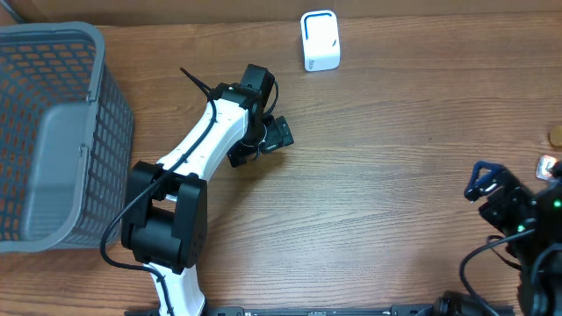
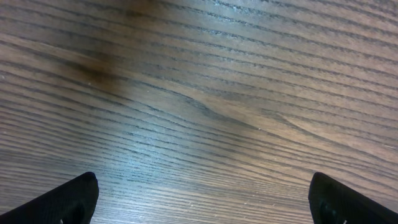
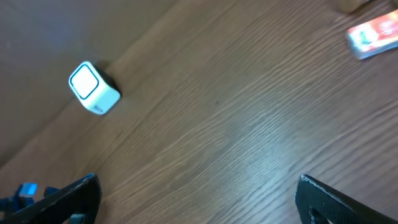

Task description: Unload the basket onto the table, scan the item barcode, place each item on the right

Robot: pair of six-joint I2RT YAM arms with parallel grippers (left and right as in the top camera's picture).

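1. The brown wooden table (image 1: 395, 219) carries everything, and its grain runs in long lines through both wrist views.
2. The small red and white packet (image 3: 373, 37), which is the item to scan, lies flat on the wood at the right edge of the table, a little beyond the right arm. Nothing holds or touches it. It is too small and blurred for me to see any barcode on it.
3. The white cube-shaped scanner (image 1: 320, 39), with a blue outline on its face, stands at the far edge of the table near the middle, well apart from the packet.
4. The left gripper (image 2: 202, 202) hangs low over bare wood in the middle of the table. Its two black fingers (image 2: 62, 202) are spread wide, one at each lower corner of the left wrist view. Only the table shows between them.
5. The right gripper (image 3: 199, 199) is at the near right side of the table, well apart from the scanner. Its fingers are also spread wide and hold nothing. In the right wrist view the scanner is at the upper left and the packet at the upper right.
6. A grey plastic mesh basket (image 1: 53, 132) stands at the left edge of the table, beside the left arm.
7. A small brown object (image 1: 556, 134) lies near the packet at the right edge, cut off by the frame. I cannot tell what it is.
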